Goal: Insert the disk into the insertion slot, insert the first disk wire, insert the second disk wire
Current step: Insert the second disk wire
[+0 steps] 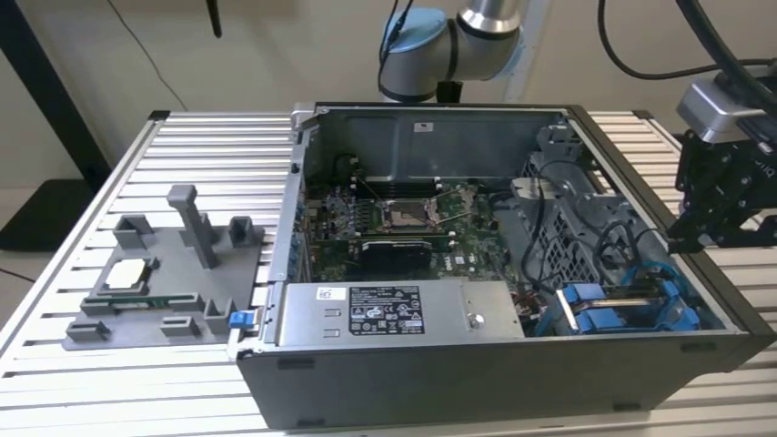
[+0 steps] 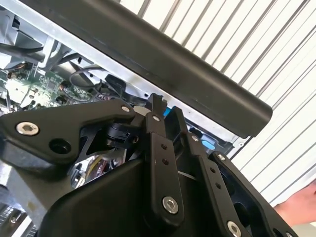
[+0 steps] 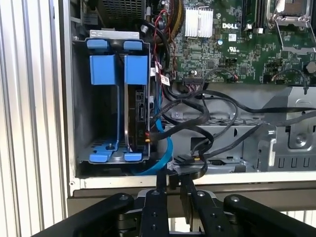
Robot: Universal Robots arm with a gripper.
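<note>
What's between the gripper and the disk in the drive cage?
In the first wrist view, the case's side wall, a blue cable and black cables lie between the gripper and the disk.

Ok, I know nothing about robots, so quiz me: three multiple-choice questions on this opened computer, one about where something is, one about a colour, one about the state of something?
1. Where is the gripper?
A) at the exterior view's left, away from the computer
B) at the computer case's rim, on the exterior view's right
C) over the middle of the case

2. What colour is the carrier frame around the disk?
A) red
B) blue
C) yellow

3. What state is the disk in?
A) lying flat on the table
B) hanging in the gripper
C) seated in the insertion slot

Answers:
1 B: the exterior view shows it beside the case's rim on that side.
2 B: the frame shows bright blue in the first wrist view.
3 C: the disk stands on edge inside the grey metal cage.
</note>
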